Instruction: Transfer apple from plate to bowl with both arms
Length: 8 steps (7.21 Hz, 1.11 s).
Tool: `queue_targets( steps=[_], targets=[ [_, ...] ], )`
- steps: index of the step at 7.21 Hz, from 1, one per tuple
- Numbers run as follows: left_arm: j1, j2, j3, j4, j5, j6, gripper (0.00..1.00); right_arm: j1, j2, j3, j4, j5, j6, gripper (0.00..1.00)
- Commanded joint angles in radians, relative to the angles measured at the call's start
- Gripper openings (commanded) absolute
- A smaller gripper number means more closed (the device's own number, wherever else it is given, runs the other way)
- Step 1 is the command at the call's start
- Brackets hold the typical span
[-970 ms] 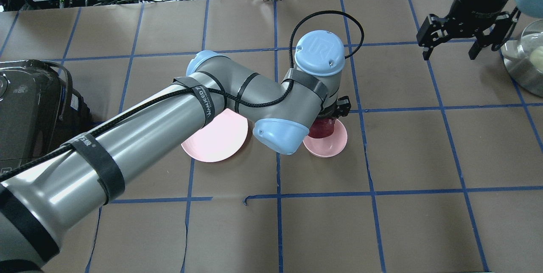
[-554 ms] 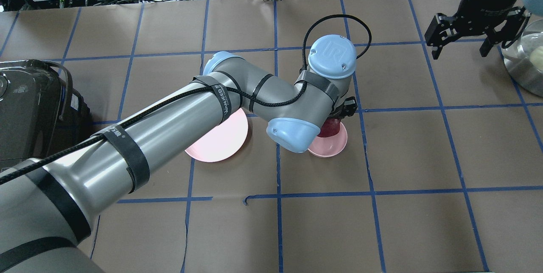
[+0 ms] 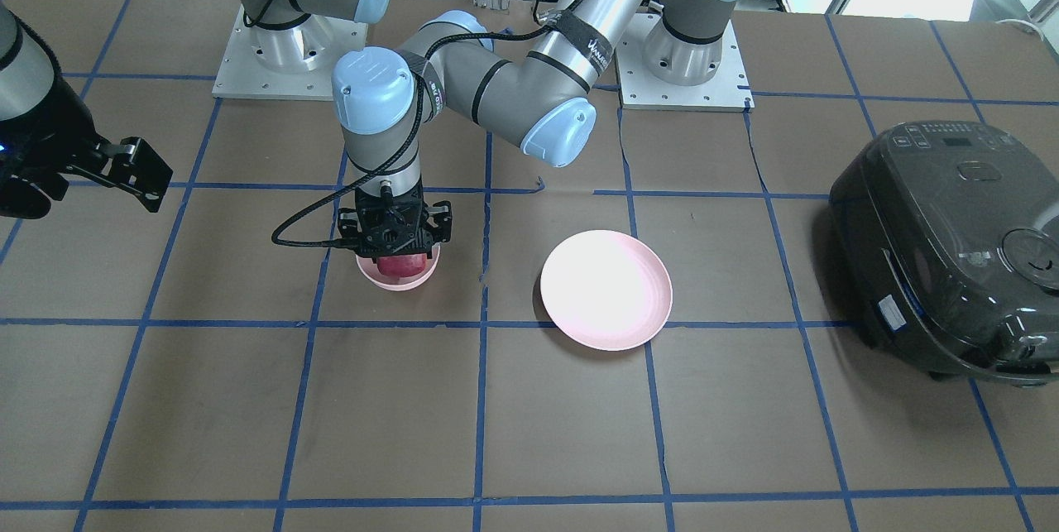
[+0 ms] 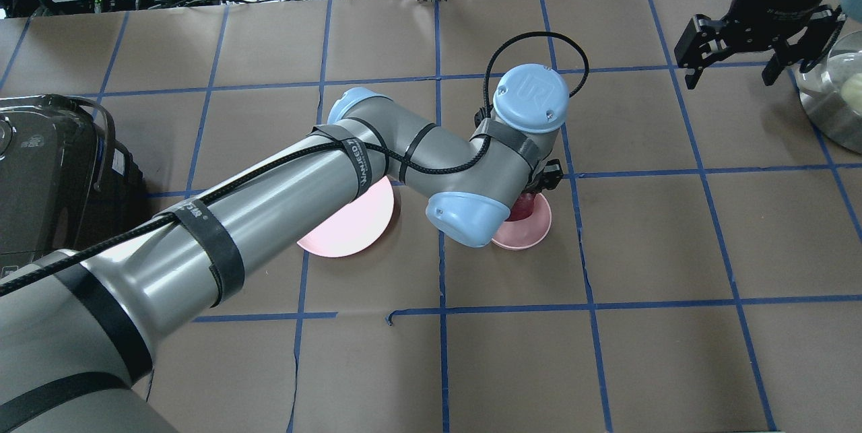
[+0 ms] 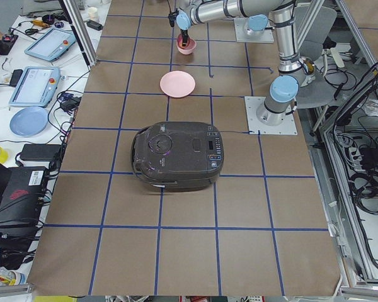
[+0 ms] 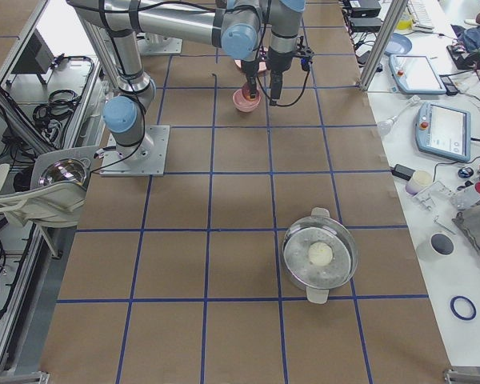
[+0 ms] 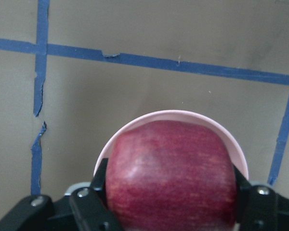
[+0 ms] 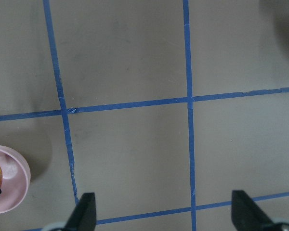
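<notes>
The dark red apple (image 7: 171,173) sits low in the small pink bowl (image 7: 173,115), right of the table's middle in the overhead view. My left gripper (image 3: 397,251) points straight down and is shut on the apple (image 3: 400,266), with a finger pressed on each side. From overhead the wrist hides most of it; a sliver of apple (image 4: 524,207) and the bowl (image 4: 532,231) show. The wide pink plate (image 4: 350,231) lies empty to the left, half under the left forearm. My right gripper (image 4: 731,79) is open and empty, far right, above the table.
A black rice cooker (image 4: 54,170) stands at the left edge. A steel pot with a glass lid (image 4: 835,96) stands at the right edge, just beside the right gripper. Cables and devices line the far edge beyond the table.
The left arm has shifted a little right and lowered the apple deeper into the bowl. The right gripper has stayed near the far right corner, still open.
</notes>
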Motion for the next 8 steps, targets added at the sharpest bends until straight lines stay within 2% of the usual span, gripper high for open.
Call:
queue_targets(
  steps=[1, 2, 3, 5, 7, 8],
  targets=[
    [-0.01, -0.016, 0.0, 0.001, -0.001, -0.017, 0.6, -0.001, -0.002, 0.0, 0.002, -0.001, 0.002, 1.0],
    [-0.016, -0.019, 0.0, 0.002, 0.0, -0.023, 0.72, 0.001, -0.002, -0.005, 0.002, -0.001, 0.0, 1.0],
    [-0.016, -0.021, 0.0, 0.003, -0.007, -0.024, 0.78, 0.001, -0.002, -0.005, -0.001, 0.004, 0.0, 1.0],
    [-0.016, -0.021, 0.0, 0.005, -0.009, -0.022, 0.84, 0.001, -0.003, -0.011, -0.009, 0.003, 0.016, 1.0],
    [-0.016, -0.021, 0.002, 0.008, -0.01, -0.014, 1.0, 0.001, -0.013, -0.011, -0.014, 0.01, 0.016, 1.0],
    [-0.014, -0.012, 0.003, 0.008, -0.011, -0.005, 1.0, 0.001, -0.013, -0.011, -0.014, 0.01, 0.016, 1.0]
  ],
)
